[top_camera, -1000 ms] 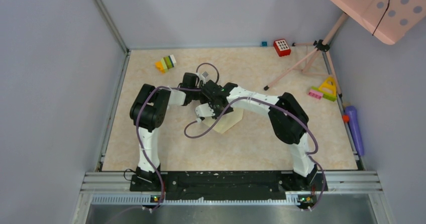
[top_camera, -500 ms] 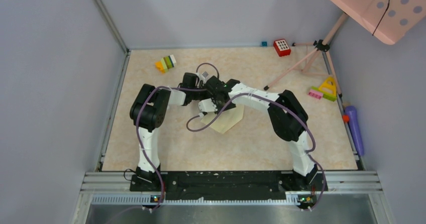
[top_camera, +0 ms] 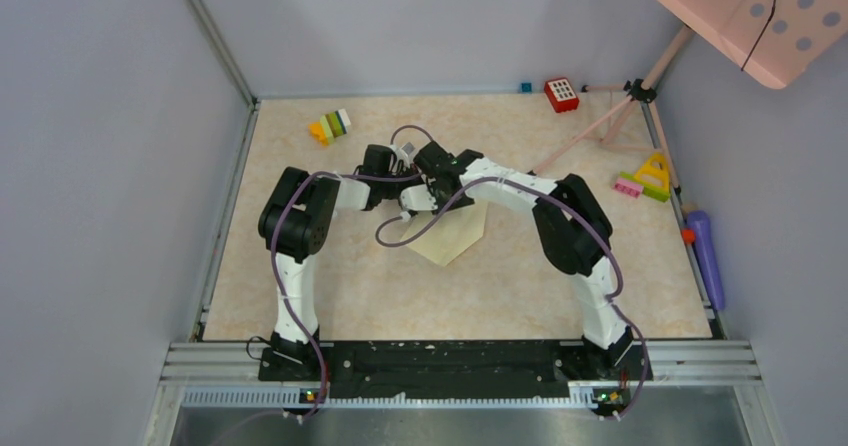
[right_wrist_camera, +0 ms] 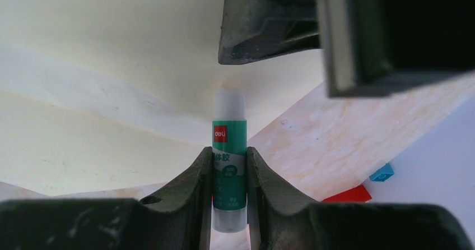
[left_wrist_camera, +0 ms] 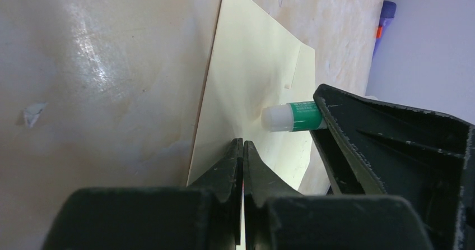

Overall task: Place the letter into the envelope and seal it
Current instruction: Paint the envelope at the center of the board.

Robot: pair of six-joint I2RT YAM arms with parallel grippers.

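The pale cream envelope (top_camera: 455, 236) lies mid-table, and one edge of it rises into my left gripper (left_wrist_camera: 242, 143). Those jaws are shut, with a thin pale sliver of the paper pinched between them. My right gripper (right_wrist_camera: 229, 152) is shut on a green glue stick (right_wrist_camera: 229, 132). The stick's white end (left_wrist_camera: 278, 117) points at the envelope's (left_wrist_camera: 252, 82) face just beside the left fingertips. The right wrist view has the left gripper's dark fingers (right_wrist_camera: 263, 31) directly above the stick. Both grippers meet at the envelope's back left corner, around (top_camera: 410, 194). No letter shows in any view.
Coloured toy blocks (top_camera: 330, 126) sit at the back left and a red block (top_camera: 561, 94) at the back. A pink tripod (top_camera: 610, 116) stands back right, near a yellow triangle toy (top_camera: 652, 176). A purple object (top_camera: 705, 251) lies by the right wall.
My right gripper with the glue stick has moved toward the back of the table, uncovering more of the envelope. The left arm has held still.
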